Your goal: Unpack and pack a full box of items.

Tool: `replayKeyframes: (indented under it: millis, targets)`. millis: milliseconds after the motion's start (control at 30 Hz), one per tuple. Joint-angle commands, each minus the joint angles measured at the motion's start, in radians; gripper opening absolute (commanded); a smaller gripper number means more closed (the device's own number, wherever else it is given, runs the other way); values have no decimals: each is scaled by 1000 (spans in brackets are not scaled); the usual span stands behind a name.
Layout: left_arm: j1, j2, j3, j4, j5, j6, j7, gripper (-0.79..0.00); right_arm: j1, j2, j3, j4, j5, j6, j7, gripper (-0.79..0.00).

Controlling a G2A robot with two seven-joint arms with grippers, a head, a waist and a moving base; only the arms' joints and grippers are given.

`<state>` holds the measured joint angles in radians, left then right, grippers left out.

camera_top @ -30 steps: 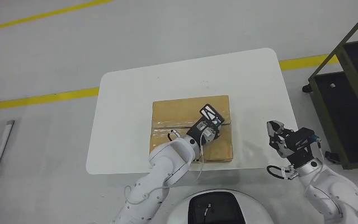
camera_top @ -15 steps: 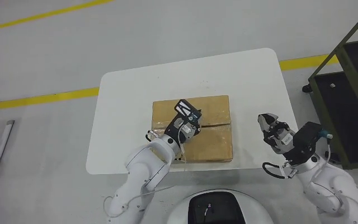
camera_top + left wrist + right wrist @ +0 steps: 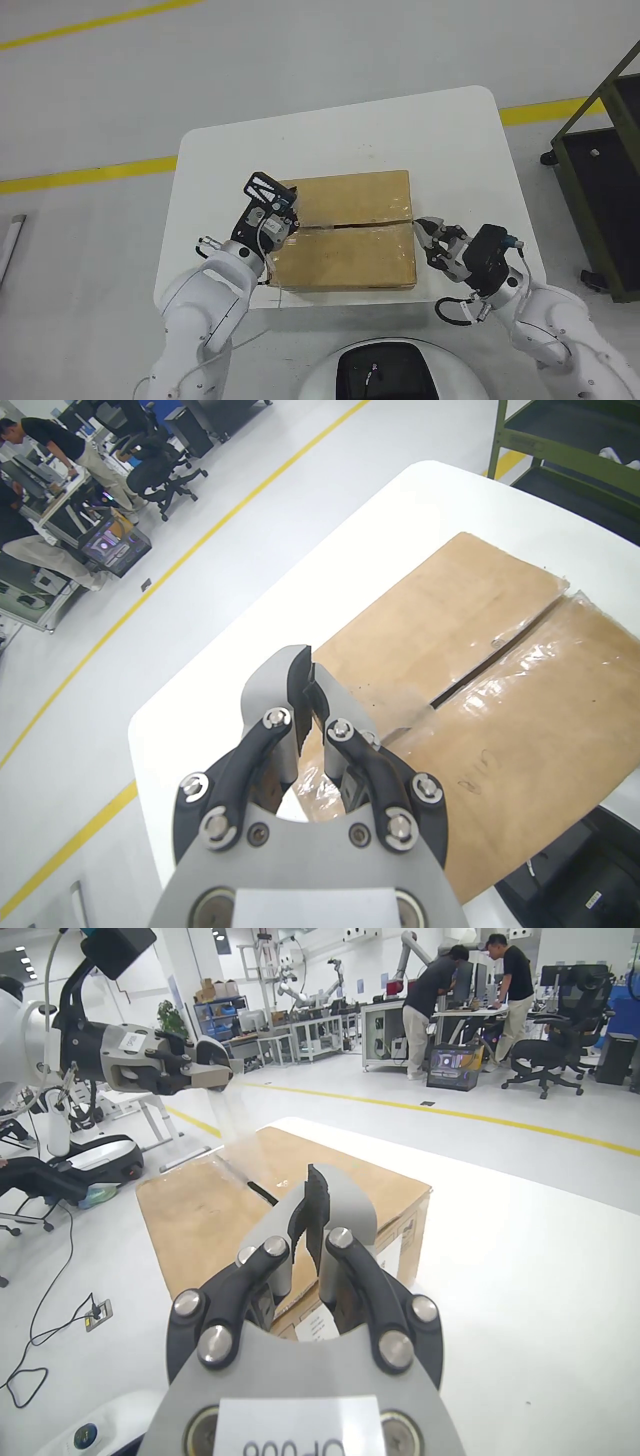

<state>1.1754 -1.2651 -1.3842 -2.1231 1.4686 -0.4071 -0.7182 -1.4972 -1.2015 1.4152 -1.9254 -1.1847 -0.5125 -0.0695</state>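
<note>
A closed cardboard box [image 3: 345,240] lies in the middle of the white table [image 3: 450,150], with a seam [image 3: 350,225] between its two top flaps. My left gripper [image 3: 267,187] hangs over the box's left end, shut on a strip of clear tape [image 3: 230,1113] that runs down from it to the seam. The left wrist view shows that gripper [image 3: 306,660] above the box [image 3: 475,660], the tape [image 3: 407,707] trailing behind its closed fingers. My right gripper [image 3: 426,229] is shut and holds nothing, at the box's right edge by the seam's end [image 3: 312,1178].
A green shelf cart [image 3: 600,170] stands just off the table's right side. White table surface lies free around the box on every side. Glossy tape remnants run along the seam edge of the box's near flap [image 3: 525,680].
My left gripper travelled along the seam from the box's right part to its left end, peeling tape with it. My right gripper came in leftward to the box's right edge.
</note>
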Motion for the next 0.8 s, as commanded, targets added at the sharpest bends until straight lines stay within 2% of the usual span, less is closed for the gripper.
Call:
replayKeyframes:
  millis: [0, 300, 767]
  targets:
    - [6, 3, -21, -9, 7, -6, -4, -785, 9, 0, -5, 11, 0, 0, 1, -785]
    - [37, 20, -129, -41, 46, -31, -40, -785, 59, -2, -35, 49, -11, 20, 35, -785]
    - [35, 49, -311, -64, 115, -106, -56, -785, 90, 0, -60, 81, -32, 14, 46, -785]
